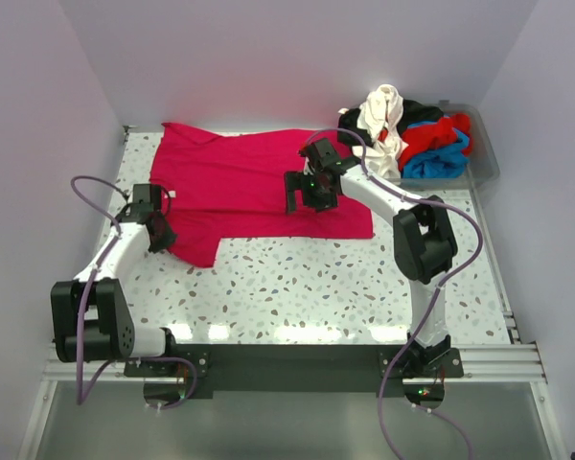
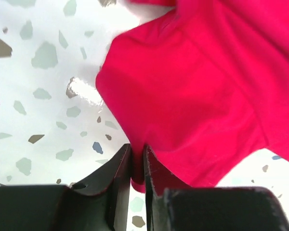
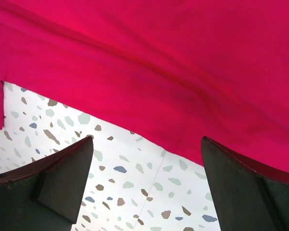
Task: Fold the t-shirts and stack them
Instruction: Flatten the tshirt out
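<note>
The large crimson-pink t-shirt [image 1: 240,182] lies spread across the back of the table. Its left sleeve [image 2: 197,86] reaches toward the near left. My left gripper [image 1: 161,233] sits at that sleeve's tip, and in the left wrist view the gripper [image 2: 137,147] is shut with a fold of the crimson cloth pinched between the jaws. My right gripper [image 1: 311,199] hovers over the shirt's near hem [image 3: 159,62]. Seen from the right wrist, the gripper [image 3: 147,139] stands wide open and holds nothing, the hem's edge running between the fingers. Cream-white [image 1: 383,110], black [image 1: 424,111], red [image 1: 439,132] and blue [image 1: 443,163] t-shirts lie heaped at the back right.
The heap sits in a clear grey plastic bin [image 1: 486,161] at the back right corner. Speckled terrazzo tabletop [image 1: 297,283] shows in front of the crimson shirt. Walls close in on the left, back and right.
</note>
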{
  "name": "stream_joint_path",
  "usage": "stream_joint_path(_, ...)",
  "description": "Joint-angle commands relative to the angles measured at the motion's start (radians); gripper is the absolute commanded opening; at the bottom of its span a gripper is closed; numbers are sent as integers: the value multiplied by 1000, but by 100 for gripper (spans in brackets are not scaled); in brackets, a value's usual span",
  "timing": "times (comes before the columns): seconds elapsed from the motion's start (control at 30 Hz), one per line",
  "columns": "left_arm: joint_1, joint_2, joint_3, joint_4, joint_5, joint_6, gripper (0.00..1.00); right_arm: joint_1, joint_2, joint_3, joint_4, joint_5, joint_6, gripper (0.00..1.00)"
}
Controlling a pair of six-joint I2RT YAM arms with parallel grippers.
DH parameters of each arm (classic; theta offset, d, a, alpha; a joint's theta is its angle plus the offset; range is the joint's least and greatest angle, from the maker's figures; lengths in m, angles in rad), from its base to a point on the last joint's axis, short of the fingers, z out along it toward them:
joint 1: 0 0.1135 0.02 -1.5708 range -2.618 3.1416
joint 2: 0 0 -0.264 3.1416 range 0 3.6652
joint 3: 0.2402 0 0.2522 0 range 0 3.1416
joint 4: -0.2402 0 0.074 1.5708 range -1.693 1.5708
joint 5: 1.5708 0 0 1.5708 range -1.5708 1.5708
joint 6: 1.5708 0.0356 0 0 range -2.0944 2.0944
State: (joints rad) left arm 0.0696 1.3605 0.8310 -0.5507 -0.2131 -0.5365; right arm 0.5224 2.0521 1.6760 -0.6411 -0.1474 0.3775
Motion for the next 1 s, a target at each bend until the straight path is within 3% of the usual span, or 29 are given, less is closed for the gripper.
stream_joint_path(0.0,-36,-43,82,-80,-32,46,21,-2,-55,4,-23,9,8,96)
stream_joint_path(0.1,-60,-55,95,-62,-29,47,25,-2,-49,-1,-23,0,6,96)
stream_joint_path(0.2,-62,-47,97,-58,-32,61,39,-2,-49,-4,-23,-6,6,96)
stream_joint_path(0.33,-62,-58,65,-74,-69,59,48,-2,-55,-10,-22,-11,4,96)
stream_joint_path(0.47,-51,-92,-4,-81,-92,30,49,-2,-61,-22,-17,-18,8,96)
stream_joint_path(0.67,56,-107,-95,-57,-69,6,51,-7,-118,-62,-31,22,12,96)
stream_joint_path(0.83,105,-64,-96,-86,-118,-33,56,-64,-222,-197,4,42,49,96)
stream_joint_path(0.97,134,-15,-90,-69,-65,-25,55,-130,-286,-289,34,35,57,96)
